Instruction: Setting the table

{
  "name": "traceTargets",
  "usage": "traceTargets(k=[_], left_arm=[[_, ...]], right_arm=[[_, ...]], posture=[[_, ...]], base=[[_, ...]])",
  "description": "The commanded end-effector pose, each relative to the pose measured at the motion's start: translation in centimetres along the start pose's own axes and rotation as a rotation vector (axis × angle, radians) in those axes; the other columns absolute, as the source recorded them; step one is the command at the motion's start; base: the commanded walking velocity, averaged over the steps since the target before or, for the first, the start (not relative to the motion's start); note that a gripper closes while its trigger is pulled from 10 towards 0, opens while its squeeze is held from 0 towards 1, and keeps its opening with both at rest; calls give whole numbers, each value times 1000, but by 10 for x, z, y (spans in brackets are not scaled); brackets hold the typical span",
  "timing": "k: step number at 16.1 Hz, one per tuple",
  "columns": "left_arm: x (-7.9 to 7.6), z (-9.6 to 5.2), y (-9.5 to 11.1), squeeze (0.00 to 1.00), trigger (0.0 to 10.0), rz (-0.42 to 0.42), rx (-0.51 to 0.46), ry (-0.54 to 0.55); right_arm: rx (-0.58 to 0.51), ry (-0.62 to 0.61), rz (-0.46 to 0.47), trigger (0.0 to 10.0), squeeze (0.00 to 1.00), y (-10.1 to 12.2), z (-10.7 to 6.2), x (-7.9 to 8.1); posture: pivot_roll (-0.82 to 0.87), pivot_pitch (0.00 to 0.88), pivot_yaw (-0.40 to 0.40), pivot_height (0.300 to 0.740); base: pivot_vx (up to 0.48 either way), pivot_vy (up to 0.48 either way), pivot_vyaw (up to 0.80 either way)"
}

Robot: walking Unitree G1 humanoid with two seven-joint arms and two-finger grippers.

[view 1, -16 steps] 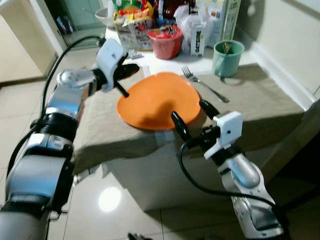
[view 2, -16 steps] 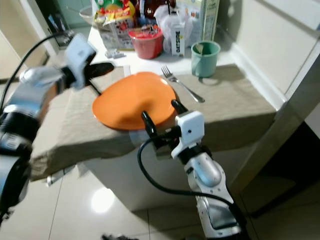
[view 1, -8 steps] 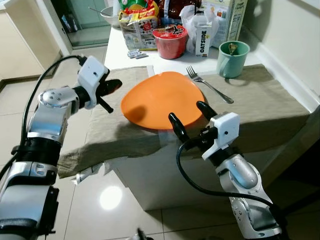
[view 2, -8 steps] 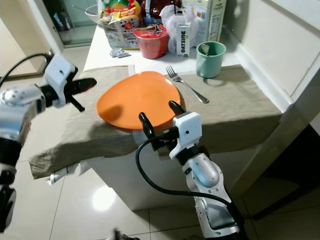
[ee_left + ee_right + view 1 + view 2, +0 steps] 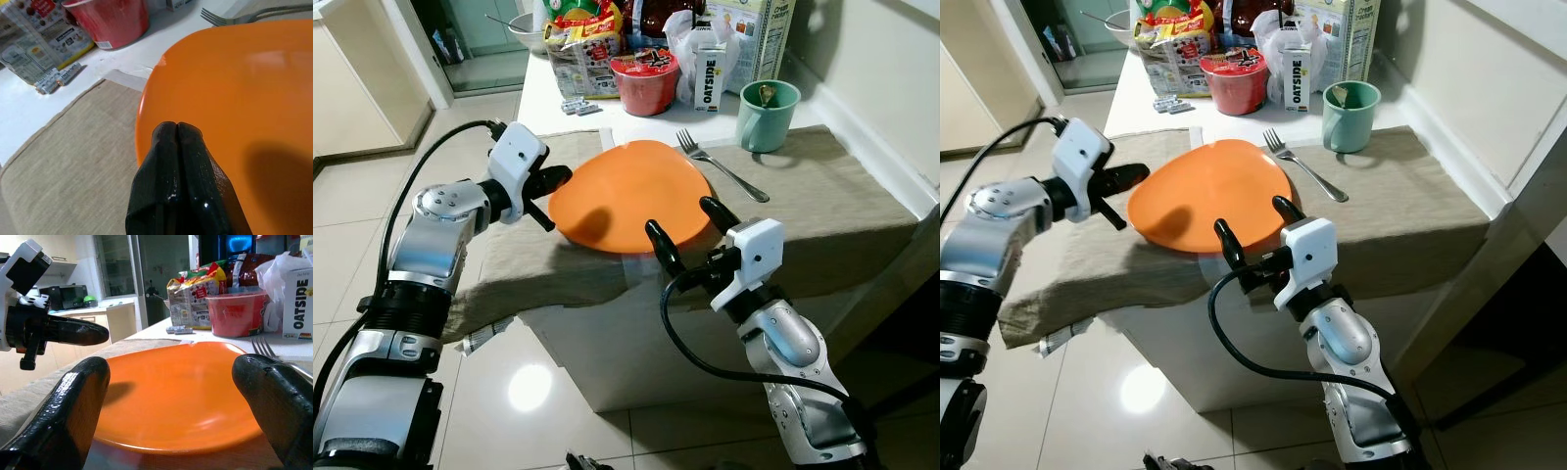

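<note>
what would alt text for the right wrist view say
A round orange plate sits on a beige tablecloth, framed by the open right tool. The shut left tool hovers beside it; a red tub stands behind.

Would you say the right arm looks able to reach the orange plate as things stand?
Probably yes. The right end effector sits open at the near edge of the orange plate, fingers spread toward the rim, with nothing between them.

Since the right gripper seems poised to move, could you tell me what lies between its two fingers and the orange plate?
Nothing: in the right wrist view, the right gripper stands open with the plate right ahead.
</note>
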State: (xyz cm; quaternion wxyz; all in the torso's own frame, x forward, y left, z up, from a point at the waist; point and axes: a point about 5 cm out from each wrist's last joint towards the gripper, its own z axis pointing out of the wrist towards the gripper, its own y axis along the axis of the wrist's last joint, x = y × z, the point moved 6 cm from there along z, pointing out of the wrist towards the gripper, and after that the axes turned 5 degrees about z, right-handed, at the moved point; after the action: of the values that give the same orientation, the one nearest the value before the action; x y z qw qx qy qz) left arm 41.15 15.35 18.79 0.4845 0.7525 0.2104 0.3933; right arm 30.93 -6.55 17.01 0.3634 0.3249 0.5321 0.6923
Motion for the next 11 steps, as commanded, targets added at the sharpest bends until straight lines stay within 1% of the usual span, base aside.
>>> traceTargets(k=[1,4,6,9,11], left_arm=[[-3,-1,-7,0,10000,2,33,-5],[-7,-1,-17,0,10000,-5,62,-16],[-5,-4,-27,0,10000,-16,87,0],[-7,-6,-34,0,10000,-30,99,5],[-10,-8,-38,0,10000,-37,104,3]], right_arm=[[-14,21,-9,10000,0,4,4,3],[-15,7,1,10000,0,5,5,0],[-17,-25,31,10000,0,6,5,-8],[-15,-46,44,10000,0,7,6,-16],[-13,-71,84,10000,0,7,7,-21]], posture=[[-116,46,127,740],[-118,44,130,740],[-123,40,130,740],[-123,39,127,740],[-122,40,125,740]], base=[[0,0,0],[0,0,0],[0,0,0],[0,0,0],[0,0,0]])
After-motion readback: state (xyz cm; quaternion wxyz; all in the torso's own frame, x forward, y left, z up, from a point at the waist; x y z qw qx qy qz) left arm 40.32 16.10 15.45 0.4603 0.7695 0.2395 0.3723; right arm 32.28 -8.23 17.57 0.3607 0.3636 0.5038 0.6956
